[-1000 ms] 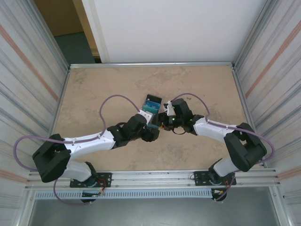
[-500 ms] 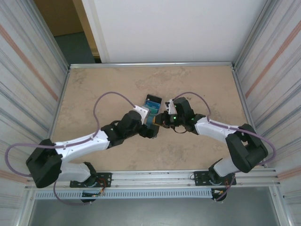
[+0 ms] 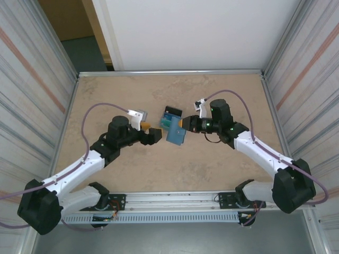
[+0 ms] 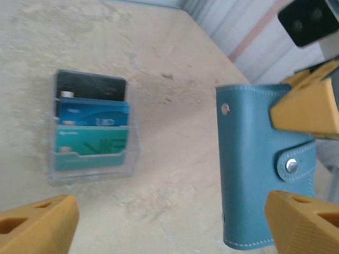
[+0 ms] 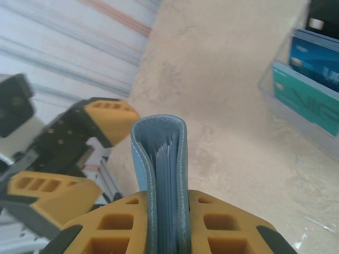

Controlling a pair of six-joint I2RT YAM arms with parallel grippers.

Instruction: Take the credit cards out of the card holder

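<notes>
The holder (image 3: 176,135) hangs folded between the arms, just on the near side of the tray (image 4: 92,173), its tab (image 4: 296,161) snapped across the outer face. A second ago both arms were huddled over it. Now the left arm has pulled away to its own side, and the holder stays with the right arm alone. The right gripper (image 3: 184,124) has pinched down narrow and clamps the holder across its thickness, one finger on each face, with the fold pointing away from the wrist. From the right wrist we see thin layers inside the fold, but we cannot tell whether they are cards or only pockets. The cards (image 4: 93,114) we can make out, one blue and one teal-green, stand in the tray on the table (image 3: 222,95), with a dark one behind them. The left gripper (image 3: 151,131) stands near the holder without touching it, jaws spread wide and empty. We judge this a hand-over. The holder is steadied in one grip, which leaves the left free to come back for the tab or a card edge.
</notes>
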